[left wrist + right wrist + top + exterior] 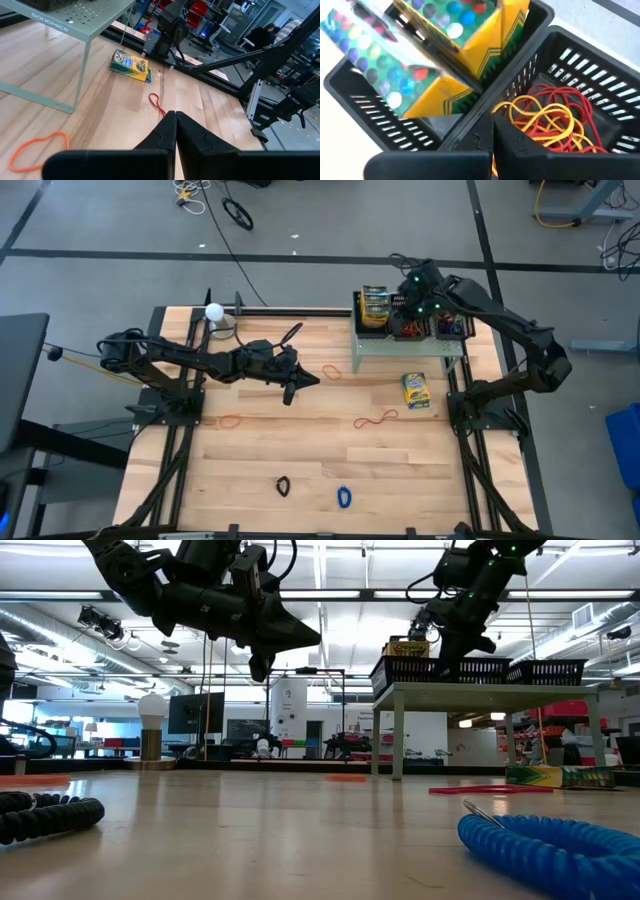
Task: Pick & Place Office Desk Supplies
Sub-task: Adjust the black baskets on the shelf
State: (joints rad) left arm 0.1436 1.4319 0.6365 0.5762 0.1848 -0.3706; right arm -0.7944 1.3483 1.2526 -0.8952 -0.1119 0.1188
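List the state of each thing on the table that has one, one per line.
Left end effector: shut, empty, above the table.
Right end effector: shut, empty, over the trays.
Crayon box tray: holds tilted crayon boxes.
Rubber band tray: holds red and yellow bands.
Loose crayon box: lying flat on the table.
Shelf: upright, carrying trays.

- Pale wooden desk [300,440], light plank grain.
- Yellow-and-green crayon box [416,390] with multicoloured dots.
- Black mesh trays [580,65] holding red and orange-yellow rubber bands [555,117].
- Loose loops: orange [35,150], red [375,419], blue [344,497], black [283,485].
- Pale green perforated shelf [75,22].
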